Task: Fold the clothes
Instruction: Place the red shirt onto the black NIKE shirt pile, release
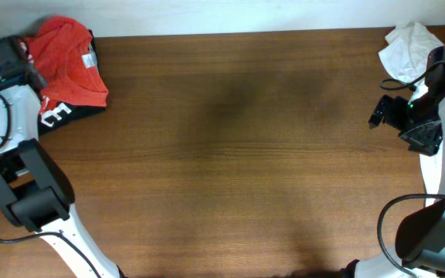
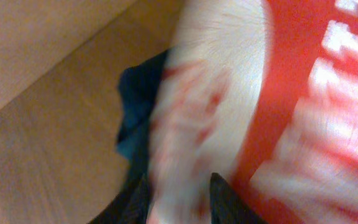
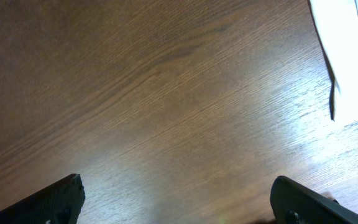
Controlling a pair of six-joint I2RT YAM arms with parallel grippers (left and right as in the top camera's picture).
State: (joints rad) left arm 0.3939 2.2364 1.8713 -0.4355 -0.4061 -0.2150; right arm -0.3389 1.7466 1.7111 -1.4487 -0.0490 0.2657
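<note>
The red-orange T-shirt (image 1: 69, 54) lies bunched at the table's far left corner, with white lettering (image 1: 55, 116) at its front edge. My left gripper (image 1: 14, 62) is at the shirt's left edge. In the blurred left wrist view the fingers (image 2: 179, 199) sit close together with pale and red shirt fabric (image 2: 278, 74) between them as they open, and white letters show at the right. My right gripper (image 1: 377, 116) is at the far right, well away from the shirt. In the right wrist view its fingers (image 3: 179, 199) are wide apart over bare wood, holding nothing.
A dark garment (image 1: 79, 114) lies under the shirt and also shows in the left wrist view (image 2: 135, 106). A crumpled white cloth (image 1: 408, 46) lies at the far right corner, its edge visible in the right wrist view (image 3: 344, 56). The brown wooden table (image 1: 230, 154) spans between the arms.
</note>
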